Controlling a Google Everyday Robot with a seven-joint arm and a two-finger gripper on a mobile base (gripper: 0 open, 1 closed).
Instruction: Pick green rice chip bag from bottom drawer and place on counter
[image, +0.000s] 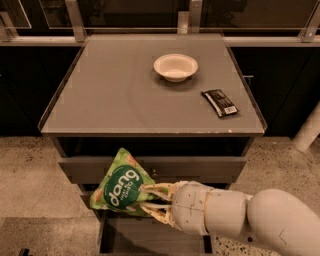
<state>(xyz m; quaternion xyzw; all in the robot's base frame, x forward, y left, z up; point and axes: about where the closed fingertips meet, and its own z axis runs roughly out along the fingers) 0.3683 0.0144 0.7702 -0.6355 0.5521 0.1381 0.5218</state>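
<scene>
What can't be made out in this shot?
Camera view only.
bottom drawer: front cut off by the frame's lower edge; the arm covers its right side, so contents unknown.
green rice chip bag: lower right corner hidden behind the gripper, which holds it over that drawer, fingers clamped on it.
black wrapper on the counter: print too small to read.

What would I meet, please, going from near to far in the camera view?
bottom drawer → gripper, in front of the drawers, shut on the green rice chip bag → counter → black wrapper → bowl
</scene>
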